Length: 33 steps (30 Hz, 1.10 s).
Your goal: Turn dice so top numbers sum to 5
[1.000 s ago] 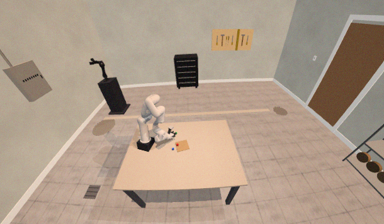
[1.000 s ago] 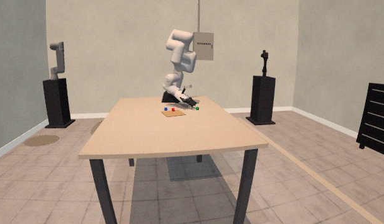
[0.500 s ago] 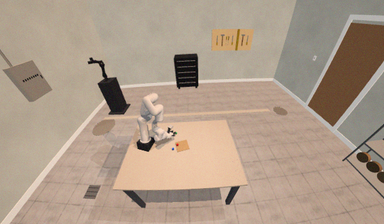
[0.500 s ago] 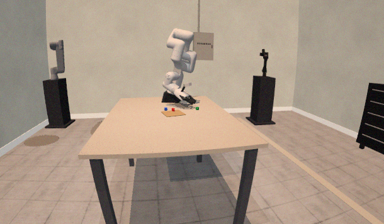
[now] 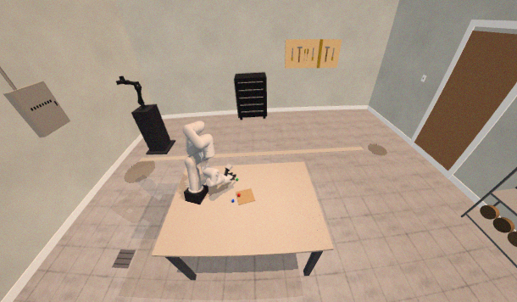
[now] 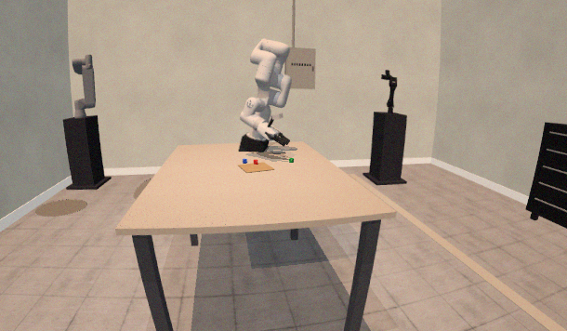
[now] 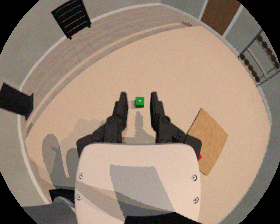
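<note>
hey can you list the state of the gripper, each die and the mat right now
Gripper: open, raised over the table.
Green die: on the table, off the mat.
Red die: on the mat, near its edge.
Blue die: on the table, off the mat.
Mat: lying flat.

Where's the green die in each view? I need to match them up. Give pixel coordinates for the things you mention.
Top: just off the tool's (image 5: 233, 176) (image 6: 283, 140) (image 7: 139, 94) tip, above the mat.
Exterior: right of the mat, near the table's far edge.
Wrist: the green die (image 5: 236, 179) (image 6: 291, 160) (image 7: 139, 102) shows between the fingertips.
Shared landmark: the tan mat (image 5: 248, 197) (image 6: 256, 167) (image 7: 209, 140).
</note>
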Motion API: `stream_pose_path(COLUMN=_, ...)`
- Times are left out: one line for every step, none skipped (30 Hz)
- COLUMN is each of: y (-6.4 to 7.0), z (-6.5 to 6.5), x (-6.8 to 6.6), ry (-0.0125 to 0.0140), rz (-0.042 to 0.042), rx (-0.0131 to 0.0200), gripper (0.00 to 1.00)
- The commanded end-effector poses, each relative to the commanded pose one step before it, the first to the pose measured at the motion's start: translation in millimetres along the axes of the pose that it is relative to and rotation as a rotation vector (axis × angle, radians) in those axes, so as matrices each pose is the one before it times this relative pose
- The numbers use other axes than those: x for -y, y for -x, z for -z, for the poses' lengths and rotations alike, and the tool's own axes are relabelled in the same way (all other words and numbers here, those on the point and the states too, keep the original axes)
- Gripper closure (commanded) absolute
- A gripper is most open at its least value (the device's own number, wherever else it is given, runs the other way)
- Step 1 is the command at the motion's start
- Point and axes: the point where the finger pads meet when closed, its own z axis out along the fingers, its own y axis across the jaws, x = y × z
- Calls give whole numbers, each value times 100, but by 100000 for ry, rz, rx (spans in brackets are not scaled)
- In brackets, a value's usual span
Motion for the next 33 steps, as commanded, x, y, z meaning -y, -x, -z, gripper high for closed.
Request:
stream_pose_path(y=-193, z=116, x=-58, ry=28, rz=54, rx=120, gripper=64)
stream_pose_path(y=-3, z=-10, x=18, ry=-135, rz=-61, rx=57, gripper=64)
stream_pose_path(y=-7, z=-25, x=47, ry=-347, rz=-158, rx=148, gripper=64)
stream_pose_path(y=-13, z=-45, x=86, ry=-639, rz=-291, rx=279, gripper=64)
stream_pose_path(y=-19, z=-70, x=133, ry=-990, rz=-450, rx=450, gripper=64)
stream_pose_path(y=-23, z=-97, x=185, ry=-1381, rz=-626, rx=661, gripper=64)
stream_pose_path(y=-26, z=-124, x=238, ry=-1789, rz=-810, rx=919, gripper=64)
stream_pose_path(y=-25, z=-150, x=289, ry=-2193, rz=-991, rx=1226, gripper=64)
stream_pose_path(y=-19, z=-173, x=334, ry=-2567, rz=-1161, rx=1588, gripper=64)
stream_pose_path(y=-8, z=-192, x=371, ry=-2890, rz=-1313, rx=2005, gripper=64)
stream_pose_path(y=7, z=-204, x=395, ry=-3139, rz=-1440, rx=2475, gripper=64)
stream_pose_path(y=26, z=-210, x=405, ry=-3291, rz=-1538, rx=2989, gripper=64)
stream_pose_path(y=27, z=-134, x=254, ry=-2118, rz=-1015, rx=2181, gripper=64)
stream_pose_path(y=0, z=0, x=0, ry=0, rz=0, rx=0, gripper=64)
stream_pose_path(y=0, z=0, x=0, ry=0, rz=0, rx=0, gripper=64)
stream_pose_path(y=19, z=-77, x=142, ry=-1210, rz=-592, rx=1353, gripper=64)
stream_pose_path(y=66, z=-196, x=374, ry=-3241, rz=-1640, rx=4092, gripper=64)
stream_pose_path(y=81, z=-176, x=333, ry=-3018, rz=-1645, rx=4638, gripper=64)
stream_pose_path(y=36, z=-66, x=121, ry=-1148, rz=-674, rx=2064, gripper=64)
stream_pose_path(y=40, z=-65, x=120, ry=-1176, rz=-731, rx=2353, gripper=64)
stream_pose_path(y=12, z=-19, x=33, ry=-337, rz=-219, rx=729, gripper=64)
stream_pose_path(y=74, z=-95, x=179, ry=-1882, rz=-1338, rx=4702, gripper=64)
stream_pose_path(y=13, z=-14, x=27, ry=-300, rz=-239, rx=884, gripper=64)
stream_pose_path(y=59, z=-54, x=107, ry=-1304, rz=-1191, rx=4626, gripper=64)
stream_pose_path(y=14, z=-10, x=21, ry=-291, rz=-321, rx=1308, gripper=64)
stream_pose_path(y=36, z=-14, x=40, ry=-727, rz=-1018, rx=4332, gripper=64)
stream_pose_path(y=10, z=2, x=5, ry=-201, rz=-414, rx=1836, gripper=64)
stream_pose_path(y=9, z=20, x=-13, ry=-217, rz=-830, rx=3825, gripper=64)
stream_pose_path(y=-3, z=24, x=-24, ry=4, rz=-512, rx=2446, gripper=64)
stream_pose_path(y=-18, z=49, x=-54, ry=192, rz=-694, rx=3424, gripper=64)
stream_pose_path(y=0, z=0, x=0, ry=0, rz=0, rx=0, gripper=64)
stream_pose_path(y=0, z=0, x=0, ry=0, rz=0, rx=0, gripper=64)
stream_pose_path(y=-28, z=54, x=-62, ry=323, rz=-553, rx=2814, gripper=64)
